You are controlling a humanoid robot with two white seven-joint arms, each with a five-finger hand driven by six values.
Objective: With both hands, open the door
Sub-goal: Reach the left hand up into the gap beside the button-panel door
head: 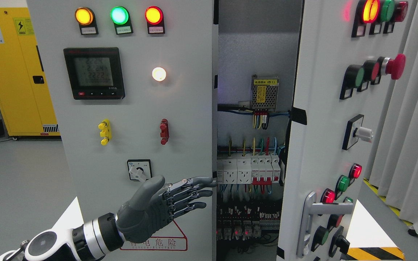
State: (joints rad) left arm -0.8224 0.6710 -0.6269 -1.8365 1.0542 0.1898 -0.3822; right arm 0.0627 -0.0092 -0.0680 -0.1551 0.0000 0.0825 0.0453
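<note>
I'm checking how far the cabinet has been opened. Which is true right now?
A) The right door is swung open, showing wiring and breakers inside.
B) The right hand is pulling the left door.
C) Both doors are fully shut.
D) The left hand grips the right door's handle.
A: the right door stands swung out, exposing the breakers inside, while the left hand reaches open-fingered at the left door edge.

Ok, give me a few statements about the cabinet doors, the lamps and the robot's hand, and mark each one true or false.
1. The right door stands swung open, showing wiring inside. True.
2. The left hand grips the silver door handle. False: its extended fingers reach toward the left door edge, holding nothing.
3. The left door's top lamps are all green. False: orange, green, red.
4. The right hand is out of view. True.
</note>
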